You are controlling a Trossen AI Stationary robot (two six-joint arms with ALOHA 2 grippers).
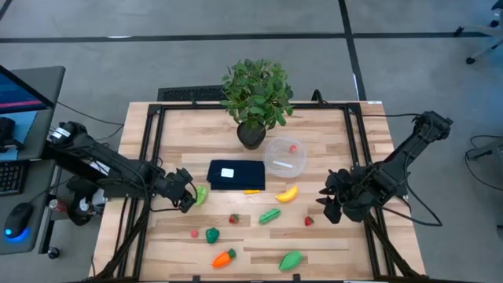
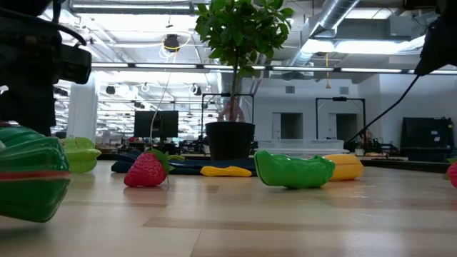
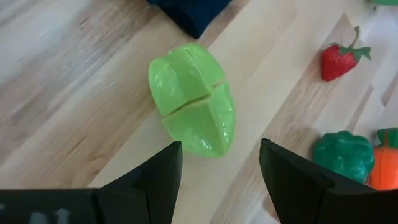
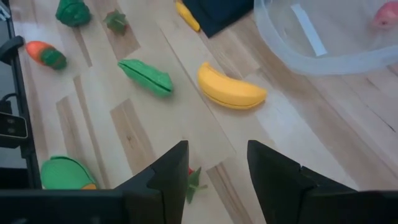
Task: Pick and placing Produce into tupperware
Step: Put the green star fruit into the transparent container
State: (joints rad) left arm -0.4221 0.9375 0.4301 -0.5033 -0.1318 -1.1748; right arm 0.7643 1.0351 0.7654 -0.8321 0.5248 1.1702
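Clear round tupperware (image 1: 284, 156) sits right of centre, one red berry (image 1: 293, 147) inside; banana (image 1: 287, 193), green pieces and carrot (image 1: 224, 257) lie scattered across the lower middle

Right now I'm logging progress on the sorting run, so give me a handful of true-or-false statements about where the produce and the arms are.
1. The clear tupperware holds one small red piece. True.
2. The yellow banana is in the tupperware. False: it lies on the table in front of it.
3. The left gripper is open over a light green piece. True.
4. The orange carrot rests on the dark blue rectangle. False: it lies near the table's front edge.
5. The right gripper holds the banana. False: nothing sits between its fingers.
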